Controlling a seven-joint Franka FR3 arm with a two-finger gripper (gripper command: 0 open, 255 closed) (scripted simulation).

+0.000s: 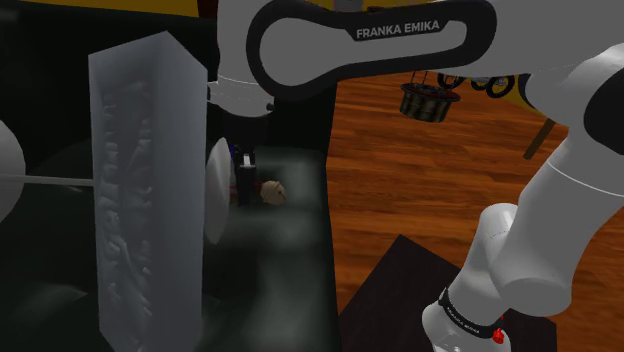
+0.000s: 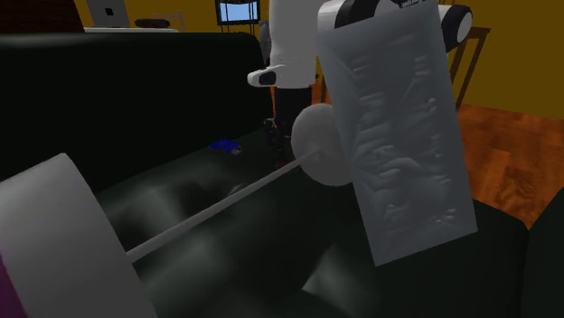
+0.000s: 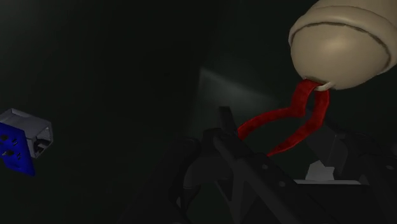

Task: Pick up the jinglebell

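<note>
The jinglebell (image 3: 340, 44) is a tan ball with a dark seam and a red ribbon loop (image 3: 289, 121) tied to its ring. It lies on a dark sofa seat (image 1: 290, 250), and in the shoulder view the jinglebell (image 1: 273, 192) rests just right of my gripper (image 1: 245, 182). In the wrist view my gripper (image 3: 280, 162) hangs low over the seat, open. Its black fingers (image 3: 232, 159) stand apart, the ribbon loop runs between them, and the ball sits just beyond the tips. Nothing is clasped.
A tall pale translucent slab (image 1: 145, 190) stands on the sofa close beside the arm. A white disc on a thin rod (image 2: 321, 144) stands next to it. A small blue and grey object (image 3: 19, 143) lies farther along the seat. A wooden floor (image 1: 430, 190) spreads beyond the sofa.
</note>
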